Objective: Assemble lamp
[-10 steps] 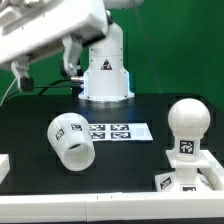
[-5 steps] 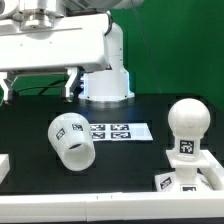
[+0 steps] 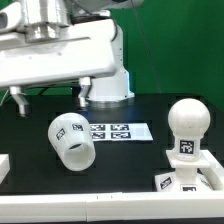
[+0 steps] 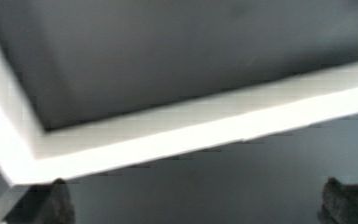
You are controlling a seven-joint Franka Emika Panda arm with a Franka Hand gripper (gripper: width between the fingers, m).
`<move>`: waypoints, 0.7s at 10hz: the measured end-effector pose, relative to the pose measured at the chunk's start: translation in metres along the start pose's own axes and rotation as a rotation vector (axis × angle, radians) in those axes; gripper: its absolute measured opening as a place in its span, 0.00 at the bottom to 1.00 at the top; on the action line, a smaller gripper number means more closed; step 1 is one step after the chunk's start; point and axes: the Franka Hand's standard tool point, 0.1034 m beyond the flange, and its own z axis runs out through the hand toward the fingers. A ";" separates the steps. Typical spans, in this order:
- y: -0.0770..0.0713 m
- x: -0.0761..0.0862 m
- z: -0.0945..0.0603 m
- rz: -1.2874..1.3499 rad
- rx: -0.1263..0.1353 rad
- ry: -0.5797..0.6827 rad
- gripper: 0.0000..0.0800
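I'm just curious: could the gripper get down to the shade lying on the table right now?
Probably yes. The shade lies on its side in the open, nothing over it; the bulb stands well off to the exterior view's right. The gripper hangs open above the table.

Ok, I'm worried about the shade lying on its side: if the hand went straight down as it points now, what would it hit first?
Probably the bare black table: ahead of the open hand, the wrist view shows dark surface and a white strip, not the shade. Depth is unclear.
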 end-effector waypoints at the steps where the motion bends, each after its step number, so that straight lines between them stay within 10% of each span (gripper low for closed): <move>1: -0.004 -0.001 0.008 0.019 -0.018 0.025 0.87; 2: -0.011 -0.006 0.013 0.026 -0.046 0.069 0.87; 6: -0.010 -0.022 0.015 0.043 0.057 -0.246 0.87; 7: 0.001 -0.021 0.016 0.021 0.049 -0.358 0.87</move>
